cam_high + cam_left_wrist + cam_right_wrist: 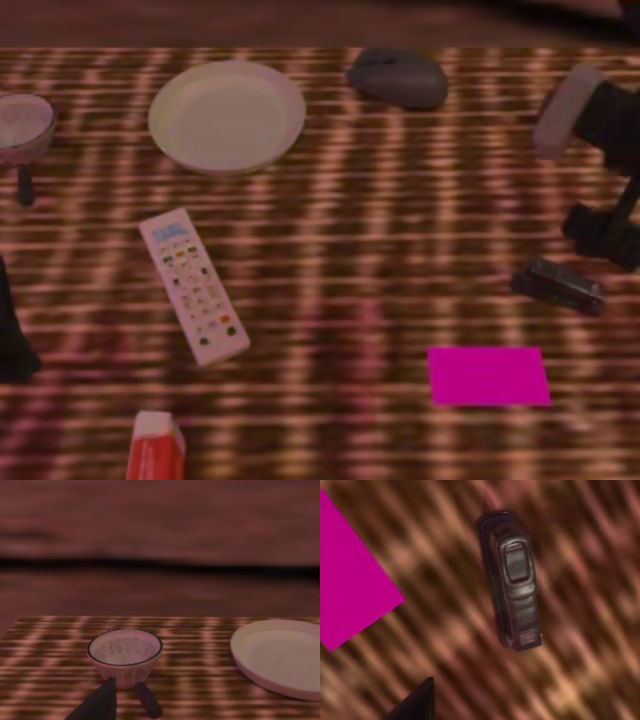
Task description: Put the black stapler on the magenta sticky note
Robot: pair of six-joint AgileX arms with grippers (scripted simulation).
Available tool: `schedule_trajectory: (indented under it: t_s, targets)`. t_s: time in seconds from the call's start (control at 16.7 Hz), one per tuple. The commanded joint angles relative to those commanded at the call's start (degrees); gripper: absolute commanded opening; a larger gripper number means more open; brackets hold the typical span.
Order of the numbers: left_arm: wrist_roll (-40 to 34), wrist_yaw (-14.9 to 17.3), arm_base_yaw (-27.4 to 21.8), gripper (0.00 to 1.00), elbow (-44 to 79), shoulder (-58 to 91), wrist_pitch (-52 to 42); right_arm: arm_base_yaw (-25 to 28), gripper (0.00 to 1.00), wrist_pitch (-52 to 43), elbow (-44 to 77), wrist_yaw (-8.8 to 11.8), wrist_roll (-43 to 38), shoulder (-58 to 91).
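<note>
The black stapler (pixel 558 285) lies flat near the table's right edge; the right wrist view shows its greyish top strip (pixel 512 580). The magenta sticky note (pixel 488 376) lies flat just in front of it and to its left, a small gap apart, and its corner also shows in the right wrist view (pixel 350 580). My right gripper (pixel 600 235) hovers above the table just behind and right of the stapler, open and holding nothing; only one dark fingertip (pixel 417 702) shows in the right wrist view. My left gripper (pixel 12 345) stays parked at the left edge, open, with one fingertip (pixel 100 702) in view.
A white plate (pixel 227 115) and a dark grey mouse (pixel 398 78) sit at the back. A white remote (pixel 193 285) lies left of centre. A small perforated bowl with a dark handle (pixel 22 125) is at the back left. A red carton (pixel 155 448) stands at the front edge.
</note>
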State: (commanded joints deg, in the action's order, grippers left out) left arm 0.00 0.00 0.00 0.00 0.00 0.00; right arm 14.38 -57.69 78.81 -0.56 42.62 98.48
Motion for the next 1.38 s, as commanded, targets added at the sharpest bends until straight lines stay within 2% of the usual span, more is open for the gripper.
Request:
schedule_trajectory:
  t_s: [0.36,0.84,1.02,1.38]
  targets:
    - [0.0,0.0,0.0,1.00,0.0,0.0,0.0,2.8,1.00,-10.3,16.5,0.3,8.2,17.7]
    - [0.0,0.0,0.0,1.00,0.0,0.0,0.0,2.8,1.00,-11.0,18.0,0.4,9.0,19.5]
    - [0.0,0.0,0.0,1.00,0.0,0.0,0.0,3.1,1.00,-7.0,15.0,0.4,9.0,20.9]
    - [0.0,0.0,0.0,1.00,0.0,0.0,0.0,3.2,1.00,7.5,5.8,0.4,8.8,25.7]
